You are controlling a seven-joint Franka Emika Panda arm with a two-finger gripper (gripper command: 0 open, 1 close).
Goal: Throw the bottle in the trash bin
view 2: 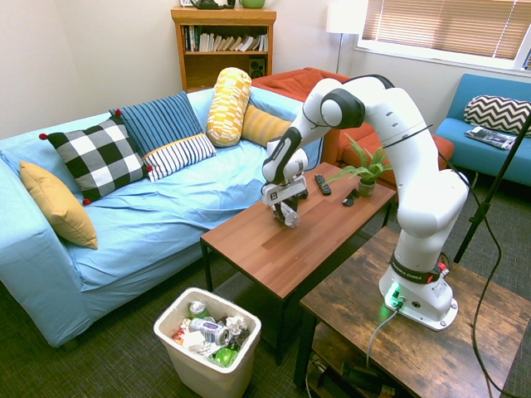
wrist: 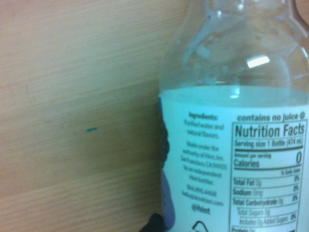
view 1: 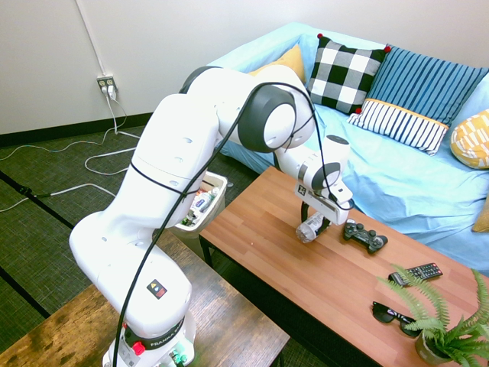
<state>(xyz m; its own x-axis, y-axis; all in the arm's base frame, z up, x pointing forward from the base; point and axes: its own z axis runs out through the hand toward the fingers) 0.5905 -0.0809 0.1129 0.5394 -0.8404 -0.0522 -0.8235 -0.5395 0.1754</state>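
The clear plastic bottle with a white label lies tilted on the wooden coffee table, its lower end touching the tabletop. My gripper comes down onto it, and its dark fingers are still open around the bottle's body. From the other side the bottle rests just under the gripper. The wrist view shows the bottle from very close, its nutrition label readable. The white trash bin stands on the floor off the table's end, holding cans and wrappers. The arm partly hides the bin in the first exterior view.
A black game controller lies just beyond the bottle. A remote, sunglasses and a potted fern sit toward the table's far end. A blue sofa with cushions runs along the table's far side.
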